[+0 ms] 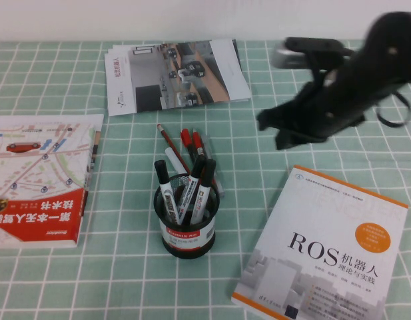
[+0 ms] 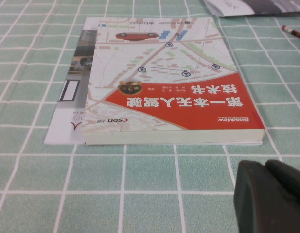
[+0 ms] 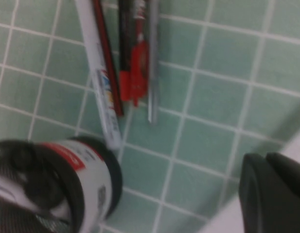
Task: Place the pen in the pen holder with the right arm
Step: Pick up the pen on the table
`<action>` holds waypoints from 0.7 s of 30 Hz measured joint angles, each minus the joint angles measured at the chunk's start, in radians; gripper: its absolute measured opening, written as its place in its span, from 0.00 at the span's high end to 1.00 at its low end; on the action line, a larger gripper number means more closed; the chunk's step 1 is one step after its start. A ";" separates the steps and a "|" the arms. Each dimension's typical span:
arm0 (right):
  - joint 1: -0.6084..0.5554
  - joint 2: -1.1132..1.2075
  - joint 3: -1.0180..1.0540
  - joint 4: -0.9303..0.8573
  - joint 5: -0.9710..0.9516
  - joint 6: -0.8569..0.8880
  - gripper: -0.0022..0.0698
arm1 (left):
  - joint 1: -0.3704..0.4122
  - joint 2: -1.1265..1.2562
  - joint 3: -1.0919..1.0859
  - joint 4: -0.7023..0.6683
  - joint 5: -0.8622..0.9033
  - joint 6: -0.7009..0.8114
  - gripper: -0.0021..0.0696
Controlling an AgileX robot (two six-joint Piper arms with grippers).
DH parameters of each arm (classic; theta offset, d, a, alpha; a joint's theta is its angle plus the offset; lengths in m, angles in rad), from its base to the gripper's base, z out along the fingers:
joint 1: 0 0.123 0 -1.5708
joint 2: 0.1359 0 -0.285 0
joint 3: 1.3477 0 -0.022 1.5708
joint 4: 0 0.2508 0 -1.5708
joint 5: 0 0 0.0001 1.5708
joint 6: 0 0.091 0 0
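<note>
The pen, seen lying on the table just behind the pen holder, is judged light, stiff and slippery, best taken mid-barrel by the closed, empty right pincer held above, to its right.

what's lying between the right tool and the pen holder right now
In the high view, the right tool, shut, hangs beyond and to the right of the pen holder. Between them lies a bundle of loose pens on the checked cloth, the grey-clear pen among them.
</note>
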 joint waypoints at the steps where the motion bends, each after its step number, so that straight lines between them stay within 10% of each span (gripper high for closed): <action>1: 0.009 0.028 -0.035 -0.004 0.011 0.004 1.00 | 0.000 0.000 0.000 0.000 0.000 0.000 0.98; 13: 0.111 0.401 -0.532 -0.072 0.231 0.035 0.96 | 0.000 0.000 0.000 0.000 0.000 0.000 0.98; 21: 0.117 0.563 -0.721 -0.102 0.290 0.053 0.59 | 0.000 0.000 0.000 0.000 0.000 0.000 0.98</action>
